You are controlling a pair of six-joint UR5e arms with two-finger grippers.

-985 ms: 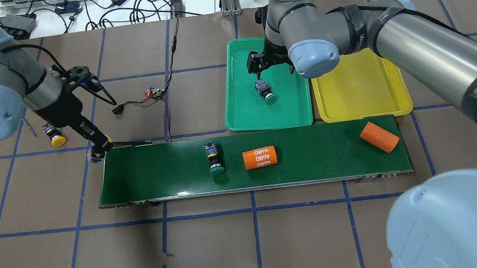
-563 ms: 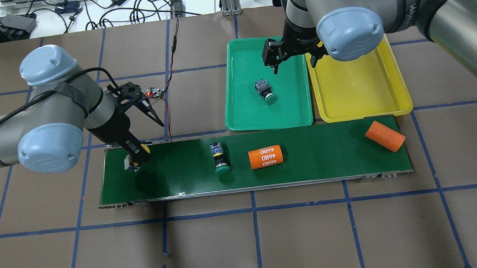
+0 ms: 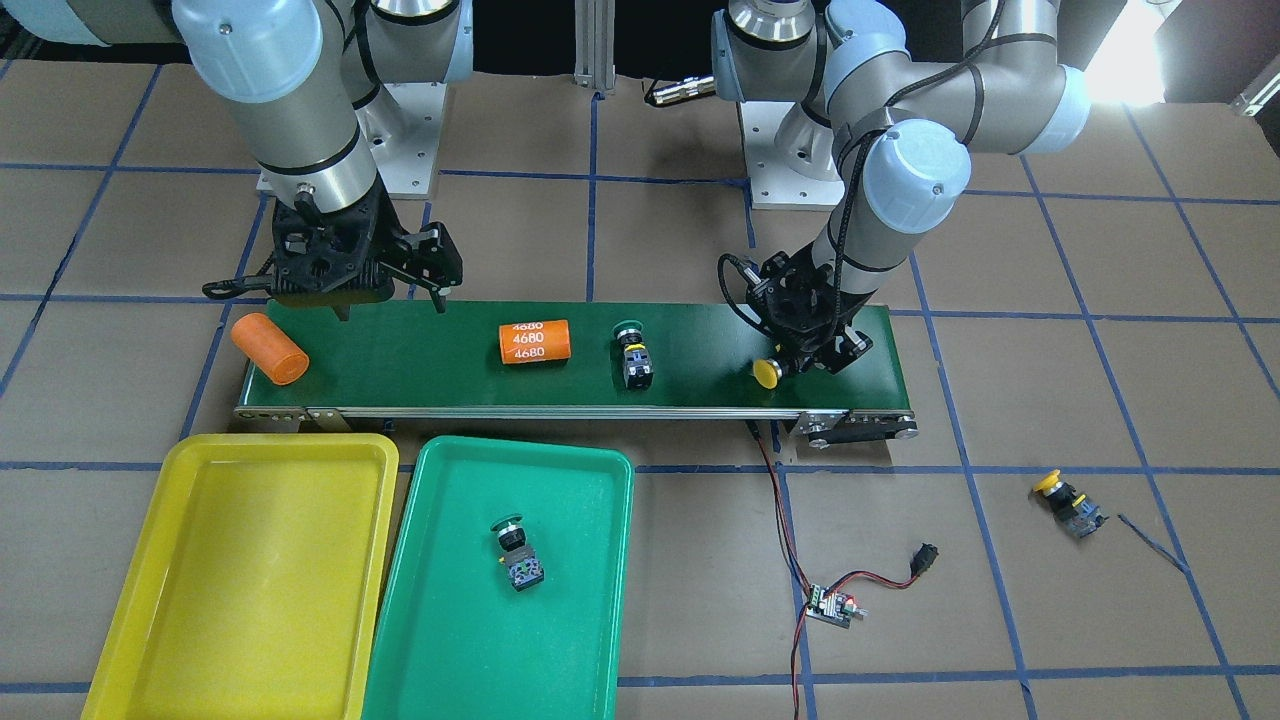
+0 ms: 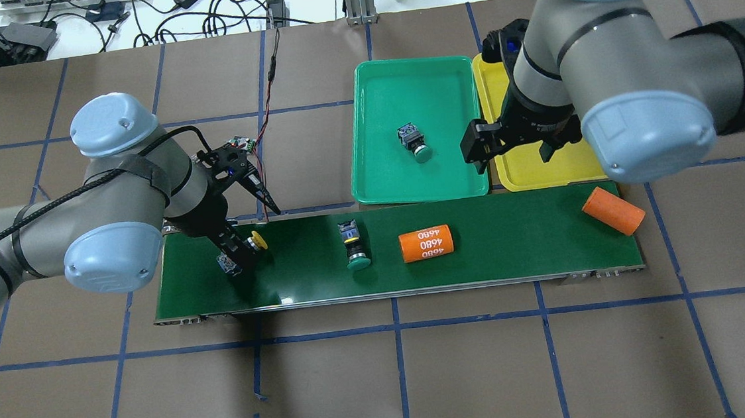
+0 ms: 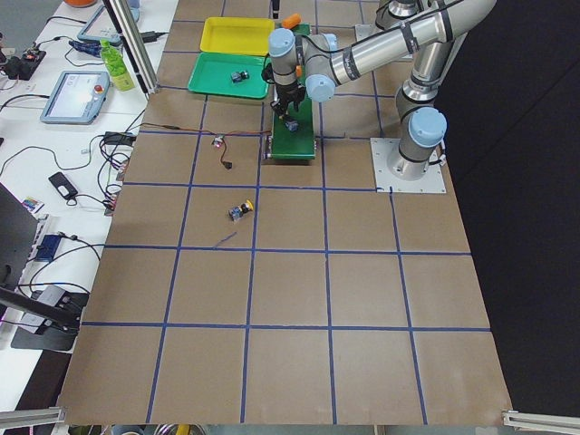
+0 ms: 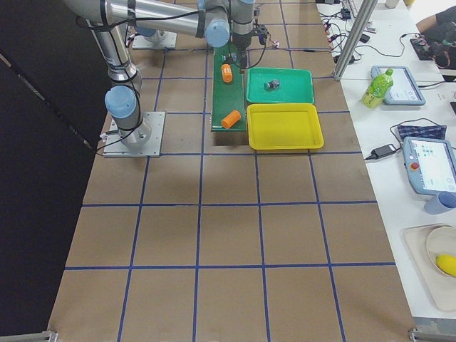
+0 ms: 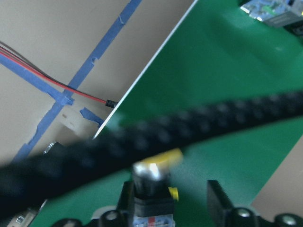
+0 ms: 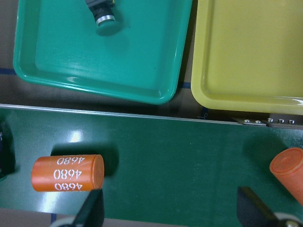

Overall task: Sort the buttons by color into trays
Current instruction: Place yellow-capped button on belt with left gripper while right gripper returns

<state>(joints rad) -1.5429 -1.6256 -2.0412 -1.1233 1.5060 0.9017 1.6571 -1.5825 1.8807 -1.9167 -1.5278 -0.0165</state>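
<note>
Crossing the left jaws, a blurred cable (image 7: 199,118) half-hides the yellow button (image 7: 150,176) between them; the right jaws stand spread.

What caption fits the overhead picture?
Left end effector opens around a yellow button on the belt; green button in green tray.

In the left wrist view a blurred black cable (image 7: 189,124) crosses the frame, hiding part of the out-of-focus yellow-capped button (image 7: 154,168). The right wrist view's edges cut off the green-capped button (image 8: 102,12) in the green tray (image 8: 71,61) and the plain orange cylinder (image 8: 289,172). Overhead, the right arm (image 4: 599,51) covers much of the yellow tray (image 4: 529,171).
</note>
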